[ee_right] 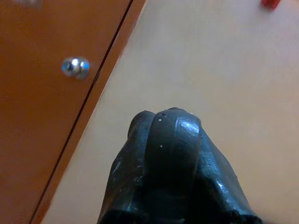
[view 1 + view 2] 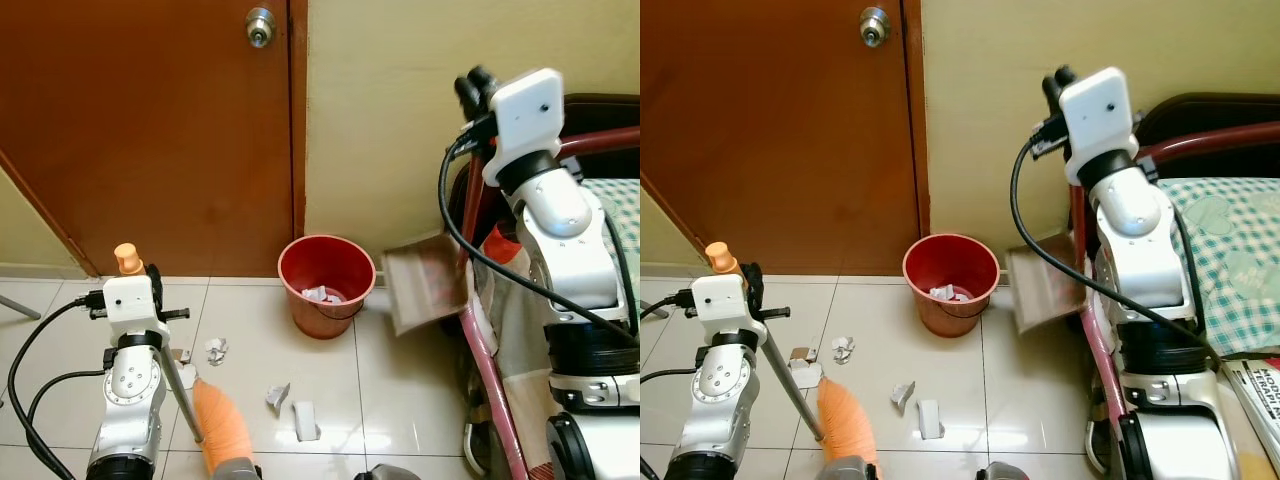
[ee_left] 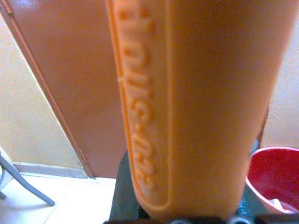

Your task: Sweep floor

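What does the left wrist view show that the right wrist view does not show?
Left wrist view: the orange broom handle with raised lettering, close up, plus the red bucket with paper inside and a strip of white floor tiles. Right wrist view: the right gripper raised toward the wall, and the silver door knob. Both share the brown door and the beige wall.

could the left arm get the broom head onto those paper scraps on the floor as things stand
Probably yes. The left gripper holds the orange broom, whose head sits on the tiles beside the paper scraps, with bare floor between them and nothing blocking.
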{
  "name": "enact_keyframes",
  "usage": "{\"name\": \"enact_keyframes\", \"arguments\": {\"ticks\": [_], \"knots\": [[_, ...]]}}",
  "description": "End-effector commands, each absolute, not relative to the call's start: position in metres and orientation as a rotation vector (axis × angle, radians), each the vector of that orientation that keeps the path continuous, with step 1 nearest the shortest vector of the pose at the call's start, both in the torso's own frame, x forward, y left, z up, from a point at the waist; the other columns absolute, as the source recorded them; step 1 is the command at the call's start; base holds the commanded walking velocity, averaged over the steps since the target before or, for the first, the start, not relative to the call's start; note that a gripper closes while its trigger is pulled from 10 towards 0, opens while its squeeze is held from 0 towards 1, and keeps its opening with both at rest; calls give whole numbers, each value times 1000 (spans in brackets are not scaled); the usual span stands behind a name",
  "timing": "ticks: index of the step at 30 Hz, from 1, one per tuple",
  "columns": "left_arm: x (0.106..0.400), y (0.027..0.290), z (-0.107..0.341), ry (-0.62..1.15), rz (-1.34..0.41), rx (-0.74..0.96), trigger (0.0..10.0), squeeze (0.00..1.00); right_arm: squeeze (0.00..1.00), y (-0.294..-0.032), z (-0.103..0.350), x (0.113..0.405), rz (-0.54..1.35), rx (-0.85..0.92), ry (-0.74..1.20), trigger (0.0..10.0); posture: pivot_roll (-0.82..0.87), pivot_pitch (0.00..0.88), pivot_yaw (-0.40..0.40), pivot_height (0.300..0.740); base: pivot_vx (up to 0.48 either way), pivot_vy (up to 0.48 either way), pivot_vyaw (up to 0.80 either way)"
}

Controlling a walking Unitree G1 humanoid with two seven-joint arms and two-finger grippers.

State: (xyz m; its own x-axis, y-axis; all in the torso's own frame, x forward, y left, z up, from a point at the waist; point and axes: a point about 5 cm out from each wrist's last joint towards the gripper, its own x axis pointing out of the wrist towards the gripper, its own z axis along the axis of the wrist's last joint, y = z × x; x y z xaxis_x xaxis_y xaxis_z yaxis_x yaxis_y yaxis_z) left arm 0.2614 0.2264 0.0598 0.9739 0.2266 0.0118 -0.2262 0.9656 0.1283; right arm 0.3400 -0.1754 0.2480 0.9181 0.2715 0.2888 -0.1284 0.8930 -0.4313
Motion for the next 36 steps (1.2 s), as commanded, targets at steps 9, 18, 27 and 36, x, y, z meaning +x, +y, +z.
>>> {"name": "enact_keyframes", "arguments": {"ticks": [9, 18, 27, 36], "knots": [[260, 225, 57, 20, 217, 154, 10000, 0, 0, -160, 172, 339, 258, -342, -123, 10000, 5, 0, -4, 740, 0, 0, 0], [265, 217, 72, -38, 162, 217, 10000, 0, 0, -155, 122, 331, 115, -245, -14, 10000, 20, 0, 3, 740, 0, 0, 0], [281, 195, 106, -166, 84, 280, 10000, 0, 0, -150, 112, 331, 34, -240, -61, 10000, 20, 0, 13, 740, 0, 0, 0], [276, 189, 102, -144, 60, 276, 10000, 0, 0, -155, 103, 325, 38, -209, -39, 10000, 13, 0, 10, 740, 0, 162, 0]]}}
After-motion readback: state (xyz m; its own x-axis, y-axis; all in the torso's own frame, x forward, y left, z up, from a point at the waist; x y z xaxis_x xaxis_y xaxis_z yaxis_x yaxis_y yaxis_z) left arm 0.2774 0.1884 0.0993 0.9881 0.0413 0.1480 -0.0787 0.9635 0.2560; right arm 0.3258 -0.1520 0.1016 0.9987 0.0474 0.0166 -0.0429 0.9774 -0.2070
